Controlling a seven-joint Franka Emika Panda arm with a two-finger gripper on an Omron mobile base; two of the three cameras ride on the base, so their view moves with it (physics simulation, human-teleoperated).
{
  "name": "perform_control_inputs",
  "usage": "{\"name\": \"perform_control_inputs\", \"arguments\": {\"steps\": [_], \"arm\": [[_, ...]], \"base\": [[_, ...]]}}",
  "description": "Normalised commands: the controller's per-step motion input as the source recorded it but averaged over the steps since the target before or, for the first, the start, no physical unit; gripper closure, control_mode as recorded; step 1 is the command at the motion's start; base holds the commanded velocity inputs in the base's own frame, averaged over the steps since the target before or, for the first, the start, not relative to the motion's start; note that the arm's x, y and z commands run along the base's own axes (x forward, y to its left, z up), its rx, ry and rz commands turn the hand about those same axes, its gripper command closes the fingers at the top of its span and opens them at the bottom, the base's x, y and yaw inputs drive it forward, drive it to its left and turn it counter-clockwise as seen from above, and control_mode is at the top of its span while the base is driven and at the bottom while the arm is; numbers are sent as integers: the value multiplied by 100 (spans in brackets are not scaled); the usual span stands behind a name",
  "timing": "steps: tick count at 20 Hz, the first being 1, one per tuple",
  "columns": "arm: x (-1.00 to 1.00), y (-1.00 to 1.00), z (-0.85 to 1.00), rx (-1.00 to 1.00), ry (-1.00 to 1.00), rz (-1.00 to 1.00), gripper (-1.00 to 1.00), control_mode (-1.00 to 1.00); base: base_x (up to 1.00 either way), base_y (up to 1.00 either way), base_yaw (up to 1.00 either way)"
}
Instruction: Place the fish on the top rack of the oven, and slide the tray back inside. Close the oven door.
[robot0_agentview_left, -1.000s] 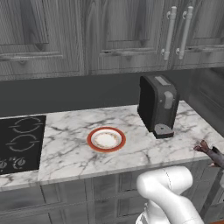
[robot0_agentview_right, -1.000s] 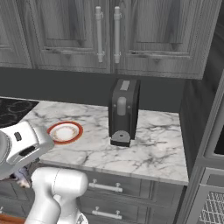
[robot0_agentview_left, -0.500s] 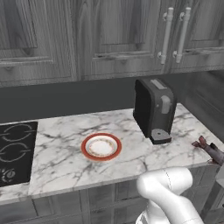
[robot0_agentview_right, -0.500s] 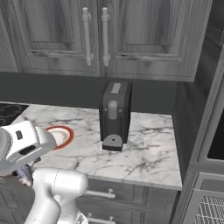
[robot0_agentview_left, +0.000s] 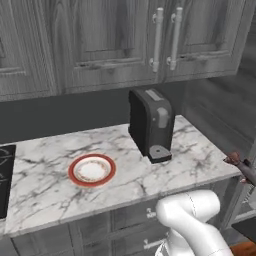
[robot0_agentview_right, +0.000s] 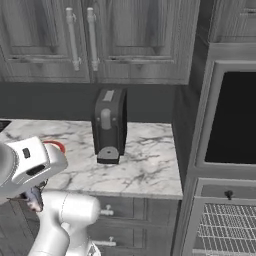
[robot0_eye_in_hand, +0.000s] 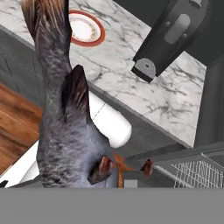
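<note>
The fish (robot0_eye_in_hand: 61, 131), dark grey with a pinkish-brown tail, hangs close before the hand camera, tail up. My gripper (robot0_agentview_left: 245, 171) is shut on it, in the air in front of the counter. From the right base camera the gripper (robot0_agentview_right: 31, 197) sits low on the left under the white wrist. The oven (robot0_agentview_right: 231, 118) stands built into the wall on the right. Its silver wire top rack (robot0_agentview_right: 225, 227) sticks out at the lower right, and a corner of the rack (robot0_eye_in_hand: 197, 173) lies beyond the fish. The oven door is partly in view.
A red-rimmed white plate (robot0_agentview_left: 92, 170) lies on the marble counter (robot0_agentview_left: 45, 185). A dark coffee machine (robot0_agentview_left: 150, 125) stands right of it, near the counter's end. Grey cabinets (robot0_agentview_left: 125, 40) hang above, and drawers (robot0_agentview_right: 130, 215) run below the counter.
The whole picture has slid left, so the base has turned right. More of the oven and its rack has come into the right base view. The fish stays in the gripper.
</note>
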Motion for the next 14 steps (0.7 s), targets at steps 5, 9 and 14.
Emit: {"name": "perform_control_inputs", "arguments": {"steps": [5,9,14], "arm": [[0,0,0,0,0,0,100,100],[0,0,0,0,0,0,100,100],[0,0,0,0,0,0,100,100]], "base": [[-100,-3,-32],[-94,-6,-35],[-36,-11,-46]]}}
